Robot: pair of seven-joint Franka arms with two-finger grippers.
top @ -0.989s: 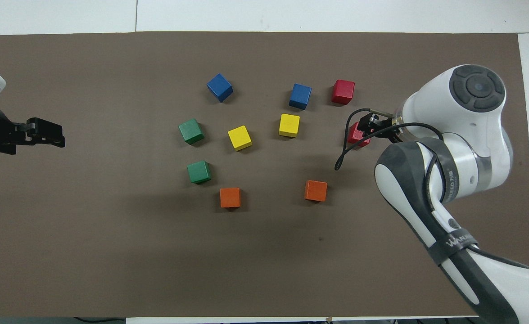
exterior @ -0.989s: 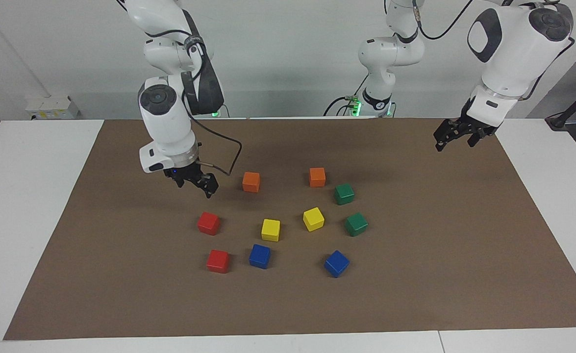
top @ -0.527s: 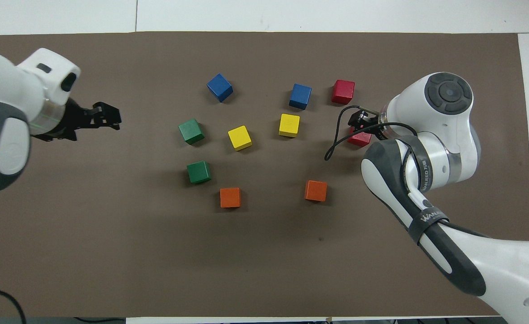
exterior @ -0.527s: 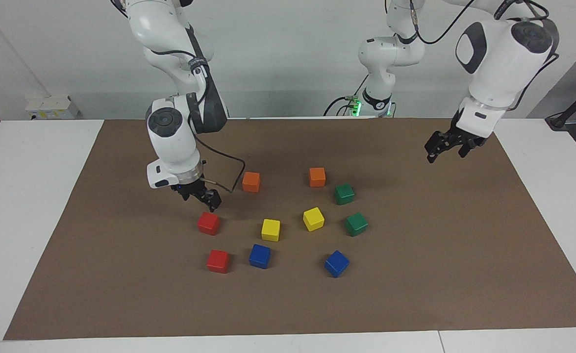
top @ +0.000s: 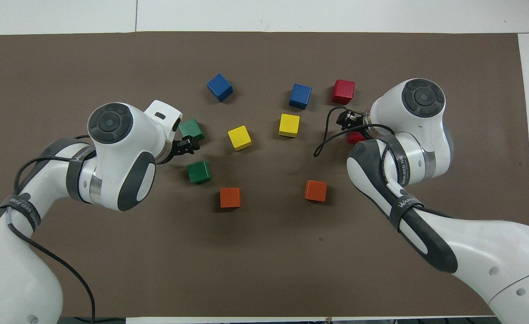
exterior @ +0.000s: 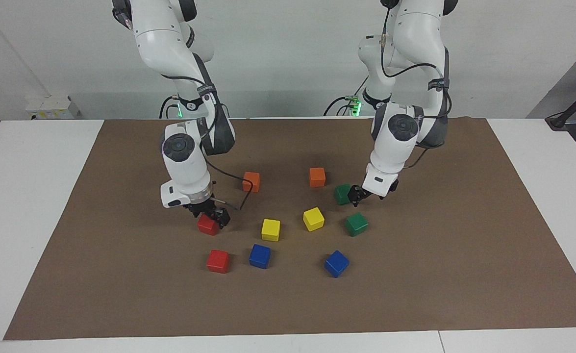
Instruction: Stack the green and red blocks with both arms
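Two red blocks lie toward the right arm's end. My right gripper (exterior: 210,215) is open and low at the red block nearer to the robots (exterior: 207,226), with its fingers astride the block's top. In the overhead view that gripper (top: 350,122) covers most of this block (top: 356,137). The other red block (exterior: 217,261) lies free, farther from the robots. Two green blocks (exterior: 341,194) (exterior: 356,224) lie toward the left arm's end. My left gripper (exterior: 358,194) hangs low over the gap between them, beside the nearer one. It also shows in the overhead view (top: 187,145).
All blocks sit on a brown mat (exterior: 464,245). Two orange cubes (exterior: 251,181) (exterior: 317,177) lie nearest to the robots. Two yellow cubes (exterior: 270,229) (exterior: 313,218) sit in the middle, and two blue cubes (exterior: 259,256) (exterior: 336,263) lie farther out.
My right gripper has come down onto the nearer red block. My left arm has swung in from the table's end and dropped to the green blocks. No block has moved.
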